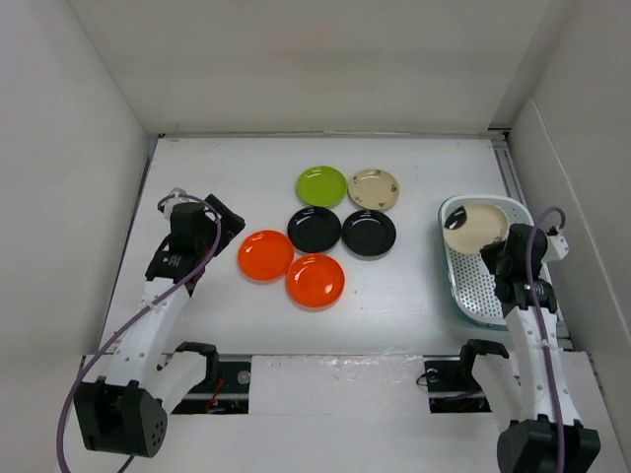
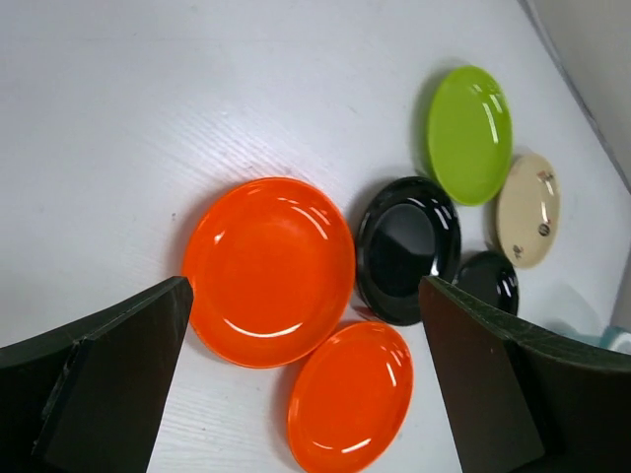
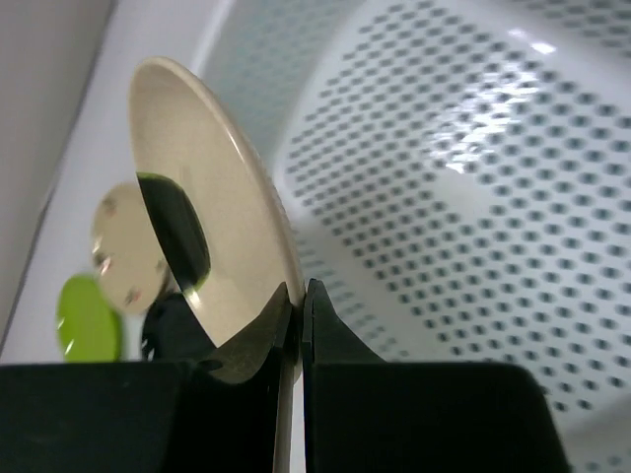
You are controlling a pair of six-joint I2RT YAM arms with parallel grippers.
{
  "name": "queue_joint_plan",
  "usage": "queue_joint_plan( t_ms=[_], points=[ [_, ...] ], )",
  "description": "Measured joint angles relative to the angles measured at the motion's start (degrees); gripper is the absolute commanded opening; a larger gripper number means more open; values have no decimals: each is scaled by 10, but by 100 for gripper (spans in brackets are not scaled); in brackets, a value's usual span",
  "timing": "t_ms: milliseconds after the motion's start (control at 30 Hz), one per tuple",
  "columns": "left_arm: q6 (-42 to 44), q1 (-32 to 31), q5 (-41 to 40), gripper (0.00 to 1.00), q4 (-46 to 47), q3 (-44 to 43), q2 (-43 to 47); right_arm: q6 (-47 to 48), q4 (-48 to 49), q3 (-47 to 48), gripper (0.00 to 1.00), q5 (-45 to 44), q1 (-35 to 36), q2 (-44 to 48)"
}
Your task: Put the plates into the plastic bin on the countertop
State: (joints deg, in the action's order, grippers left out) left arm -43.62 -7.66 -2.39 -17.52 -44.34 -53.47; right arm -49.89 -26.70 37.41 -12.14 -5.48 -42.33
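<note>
Six plates lie on the white countertop (image 1: 227, 168): lime green (image 1: 321, 185), beige (image 1: 374, 188), two black (image 1: 314, 229) (image 1: 369, 233), two orange (image 1: 265, 254) (image 1: 315, 280). The pale plastic bin (image 1: 471, 292) stands at the right. My right gripper (image 3: 298, 292) is shut on the rim of a second beige plate (image 3: 207, 227), held tilted over the bin's far end (image 1: 475, 225). My left gripper (image 1: 222, 219) is open and empty, left of the orange plates; its fingers (image 2: 108, 384) frame both orange plates (image 2: 268, 268) (image 2: 351, 396).
White walls close in the countertop on the left, back and right. The bin's perforated floor (image 3: 473, 197) shows bare under the held plate. The arm bases stand at the near edge.
</note>
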Motion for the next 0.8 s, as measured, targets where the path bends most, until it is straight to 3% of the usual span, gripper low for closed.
queue_joint_plan(
  t_ms=[133, 333, 400, 433, 467, 533, 567, 800],
  points=[
    [-16, 0, -15, 100, 2, 45, -7, -10, -21, -24, 0, -14, -68, 9],
    [-26, 0, -15, 100, 24, 116, -39, -15, 8, -26, 1, -13, -78, -63],
    [-28, 0, -15, 100, 33, 131, -51, -16, 17, -26, 16, -9, -81, -92],
    [-28, 0, -15, 100, 38, 137, -57, -17, 20, -27, 32, -7, -82, -105],
    [-29, 0, -15, 100, 42, 141, -62, -21, 22, -28, 68, -7, -83, -112],
    [-31, 0, -15, 100, 51, 145, -70, -20, 28, -29, 81, -4, -83, -115],
    [-31, 0, -15, 100, 54, 145, -72, -21, 32, -30, 98, -2, -84, -111],
    [-36, 0, -16, 100, 75, 148, -72, -18, 26, -26, 100, 1, -84, -27]
  ],
)
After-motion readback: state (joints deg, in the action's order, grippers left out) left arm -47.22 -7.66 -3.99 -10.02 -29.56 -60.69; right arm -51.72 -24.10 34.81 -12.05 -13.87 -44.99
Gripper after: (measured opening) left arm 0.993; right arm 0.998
